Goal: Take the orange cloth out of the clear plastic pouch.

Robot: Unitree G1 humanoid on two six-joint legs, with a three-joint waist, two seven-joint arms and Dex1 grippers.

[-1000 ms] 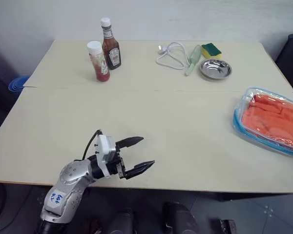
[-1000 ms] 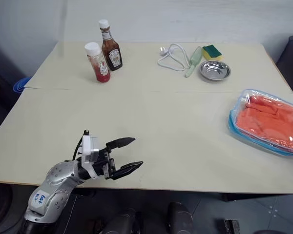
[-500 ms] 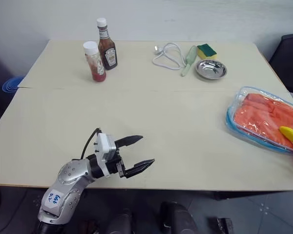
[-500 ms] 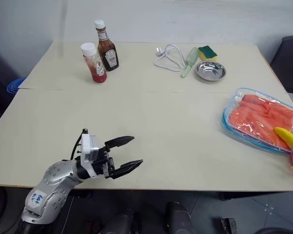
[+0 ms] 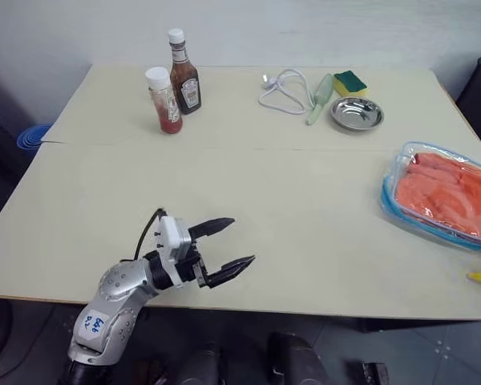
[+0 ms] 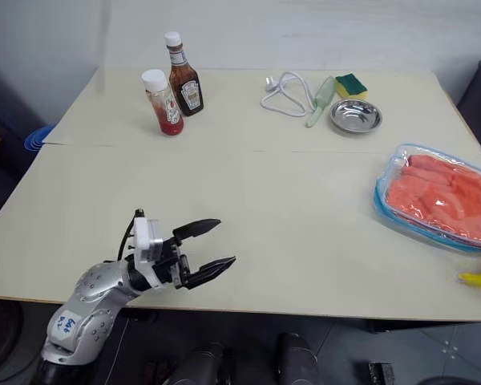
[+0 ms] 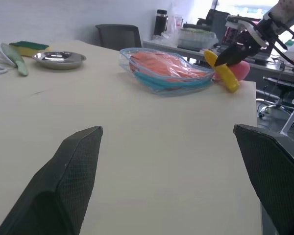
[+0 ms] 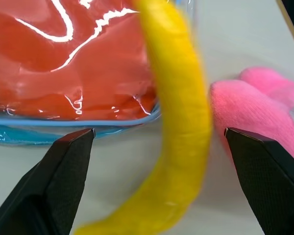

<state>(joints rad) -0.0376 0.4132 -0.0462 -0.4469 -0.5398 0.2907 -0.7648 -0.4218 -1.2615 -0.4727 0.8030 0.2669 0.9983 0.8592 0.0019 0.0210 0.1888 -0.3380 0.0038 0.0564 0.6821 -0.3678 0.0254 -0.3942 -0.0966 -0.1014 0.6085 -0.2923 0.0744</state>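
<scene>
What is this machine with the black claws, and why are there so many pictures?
It's a robot with two arms. Each arm ends in a tool with two black fingers. Two pictures come from cameras in its head, looking down at the table. The other two come from small cameras on its wrists, looking along the fingers.

The left tool is open and holds nothing. The right tool is open too, with a banana between its fingers, not squeezed, and a pink soft thing beside it.

On the table lie two bottles, a cable, a sponge, a bowl and a clear pouch with an orange cloth inside. The robot is meant to pull that cloth out.
</scene>
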